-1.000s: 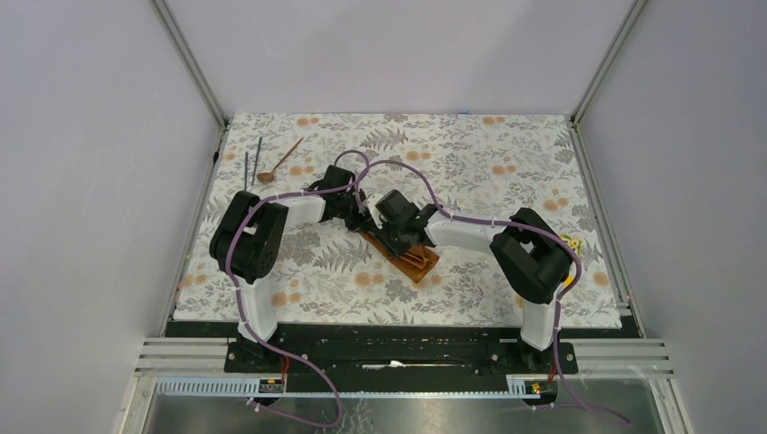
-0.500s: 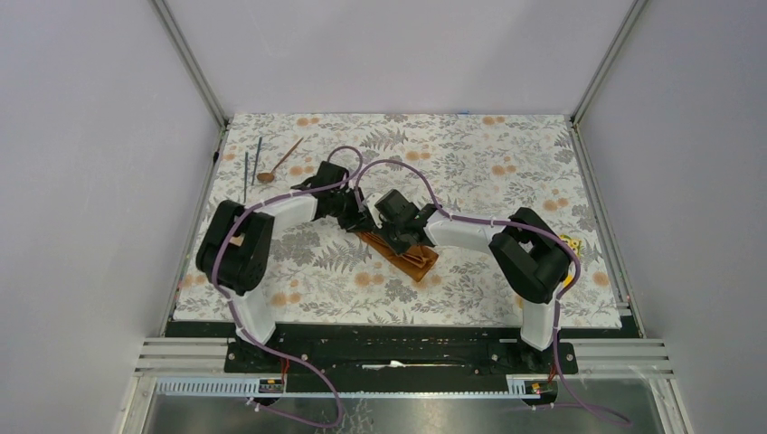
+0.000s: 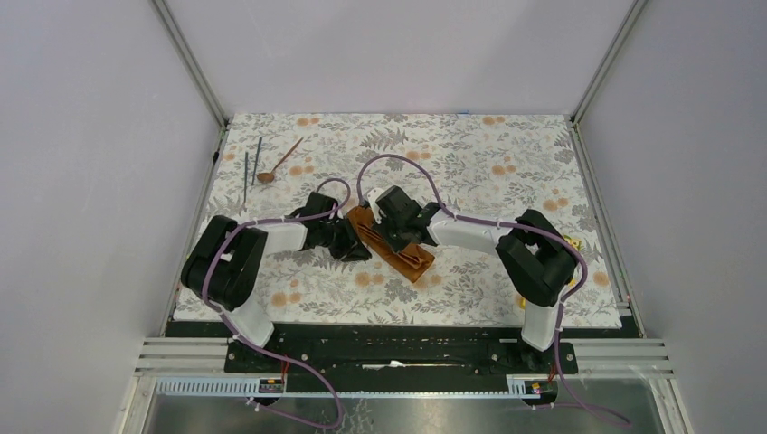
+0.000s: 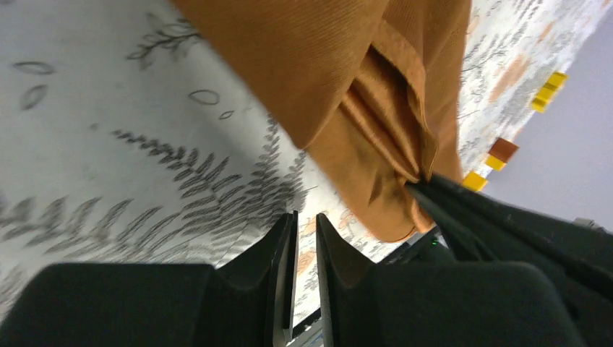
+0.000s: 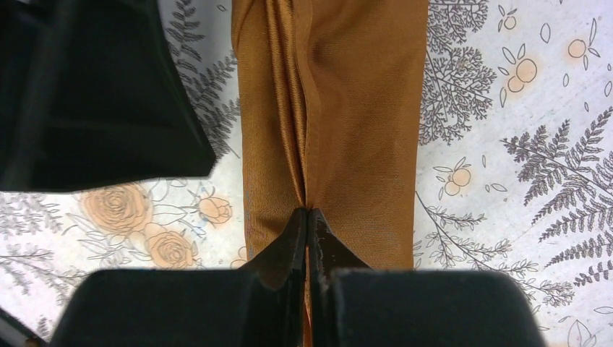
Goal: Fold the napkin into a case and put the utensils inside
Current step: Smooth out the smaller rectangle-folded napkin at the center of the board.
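The right jaws are pressed together on a raised crease of the napkin, which is folded into a narrow rust-orange strip. The left jaws stand a slit apart with nothing between them, just beside the strip's edge, above the floral tablecloth. The strip lies diagonally mid-counter. The spoon and two dark rods lie near the far left corner, well apart from it.
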Robot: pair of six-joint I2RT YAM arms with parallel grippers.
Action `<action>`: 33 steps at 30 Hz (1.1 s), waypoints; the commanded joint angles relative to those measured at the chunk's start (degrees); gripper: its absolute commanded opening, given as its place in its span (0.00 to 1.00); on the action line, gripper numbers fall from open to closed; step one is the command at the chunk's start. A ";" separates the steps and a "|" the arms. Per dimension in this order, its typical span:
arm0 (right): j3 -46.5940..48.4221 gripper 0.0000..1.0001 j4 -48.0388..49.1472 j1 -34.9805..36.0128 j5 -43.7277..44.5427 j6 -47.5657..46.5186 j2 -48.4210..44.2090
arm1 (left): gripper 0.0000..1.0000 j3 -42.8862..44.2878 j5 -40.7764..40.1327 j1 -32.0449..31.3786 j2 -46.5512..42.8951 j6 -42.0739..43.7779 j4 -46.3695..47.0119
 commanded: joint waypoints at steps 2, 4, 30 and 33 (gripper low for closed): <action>0.17 0.00 1.99 0.36 -4.76 3.70 -4.11 | 0.20 -1.37 2.34 -0.71 3.29 -4.61 10.46; 0.17 0.00 2.08 0.36 -6.56 4.65 -4.23 | 0.19 -1.55 1.45 -0.87 3.90 -4.75 10.81; -4.94 0.00 8.97 -0.75 -9.95 12.98 3.64 | 0.22 -2.60 -6.06 0.46 -5.82 1.78 -2.22; -6.02 0.00 9.55 -1.09 -10.66 12.83 2.67 | 0.23 -0.17 -4.65 3.80 -9.20 3.03 -4.81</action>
